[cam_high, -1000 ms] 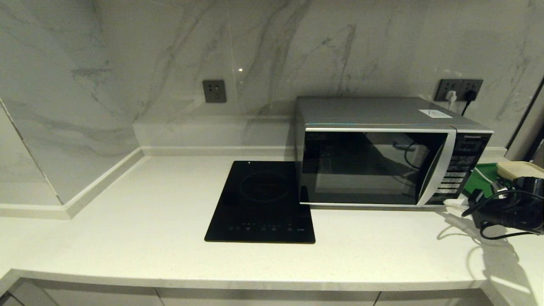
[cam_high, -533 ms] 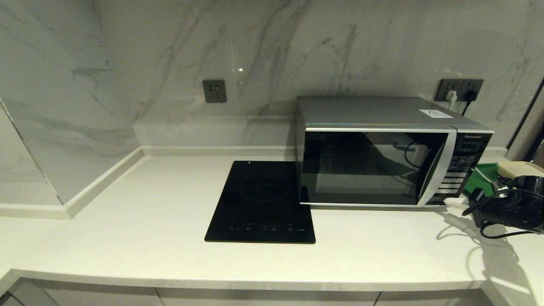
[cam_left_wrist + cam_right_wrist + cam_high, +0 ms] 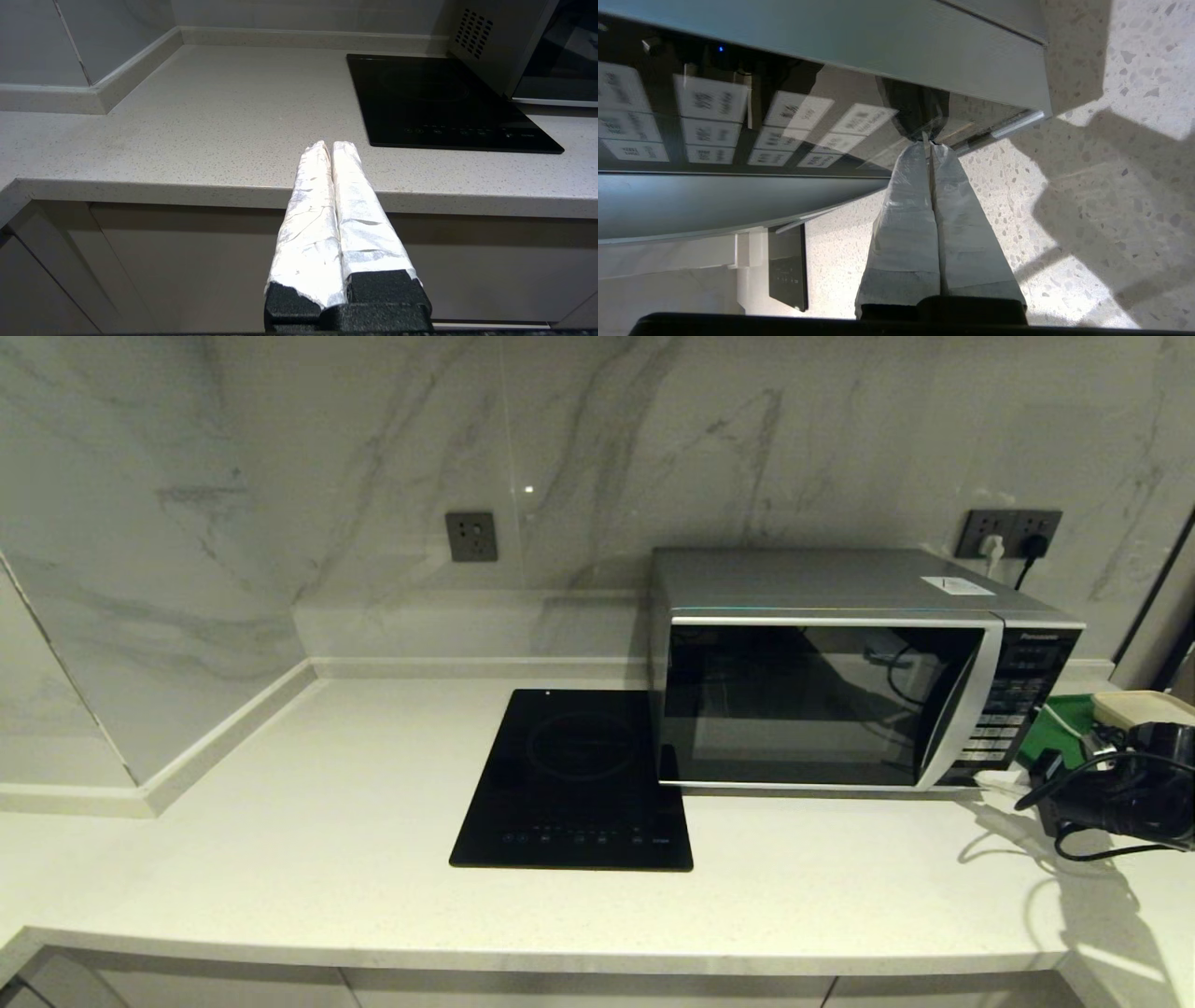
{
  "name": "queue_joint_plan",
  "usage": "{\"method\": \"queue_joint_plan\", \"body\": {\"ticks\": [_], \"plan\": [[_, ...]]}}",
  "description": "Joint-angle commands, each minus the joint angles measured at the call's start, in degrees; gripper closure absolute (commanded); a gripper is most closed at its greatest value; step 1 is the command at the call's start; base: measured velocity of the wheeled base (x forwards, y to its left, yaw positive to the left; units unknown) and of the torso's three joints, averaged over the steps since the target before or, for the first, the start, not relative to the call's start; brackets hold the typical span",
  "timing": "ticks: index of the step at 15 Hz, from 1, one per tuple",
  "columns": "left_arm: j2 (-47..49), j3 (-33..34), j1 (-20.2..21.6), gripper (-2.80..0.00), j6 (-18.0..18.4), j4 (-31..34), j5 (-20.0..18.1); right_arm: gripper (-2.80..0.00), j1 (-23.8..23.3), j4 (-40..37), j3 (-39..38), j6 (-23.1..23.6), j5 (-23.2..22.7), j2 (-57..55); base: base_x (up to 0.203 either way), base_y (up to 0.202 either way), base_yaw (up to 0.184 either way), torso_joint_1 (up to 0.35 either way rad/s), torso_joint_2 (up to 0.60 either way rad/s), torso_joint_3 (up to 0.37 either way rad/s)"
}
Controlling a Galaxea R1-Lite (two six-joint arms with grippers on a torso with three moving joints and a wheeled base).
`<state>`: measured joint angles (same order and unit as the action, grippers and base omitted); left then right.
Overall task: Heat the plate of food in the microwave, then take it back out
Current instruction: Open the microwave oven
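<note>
The silver microwave stands on the counter's right half with its dark glass door closed. The plate of food is out of view; nothing shows through the glass. My right gripper is shut, and its taped fingertips meet the lower corner of the black button panel. In the right wrist view the right gripper touches the panel's bottom edge, just above the counter. My left gripper is shut and empty, held raised in front of the counter's front edge, left of the microwave.
A flat black induction hob lies against the microwave's left side. A green tray and a cream-lidded box sit right of the microwave, behind my right arm and its cables. Wall sockets with plugs are above.
The right arm has shifted only very slightly at the microwave's panel. The door stays closed and nothing else has moved.
</note>
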<state>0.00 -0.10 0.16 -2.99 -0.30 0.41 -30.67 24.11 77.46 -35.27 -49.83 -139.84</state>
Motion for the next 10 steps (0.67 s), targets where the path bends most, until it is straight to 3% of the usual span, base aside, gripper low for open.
{"method": "queue_joint_plan", "body": {"ticks": [1, 5, 10], "plan": [[0.0, 0.0, 0.0, 0.0, 0.0, 0.0, 0.0, 0.0, -0.1, 0.1, -1.4, -0.1, -0.3, 0.6, 0.0, 0.0, 0.0, 0.0, 0.0, 0.0], [0.0, 0.0, 0.0, 0.0, 0.0, 0.0, 0.0, 0.0, -0.2, 0.1, -9.1, 2.4, -0.3, 5.1, 0.0, 0.0, 0.0, 0.0, 0.0, 0.0], [0.0, 0.0, 0.0, 0.0, 0.0, 0.0, 0.1, 0.0, -2.0, -0.1, -24.5, 10.5, 1.0, 20.4, 0.0, 0.0, 0.0, 0.0, 0.0, 0.0]]}}
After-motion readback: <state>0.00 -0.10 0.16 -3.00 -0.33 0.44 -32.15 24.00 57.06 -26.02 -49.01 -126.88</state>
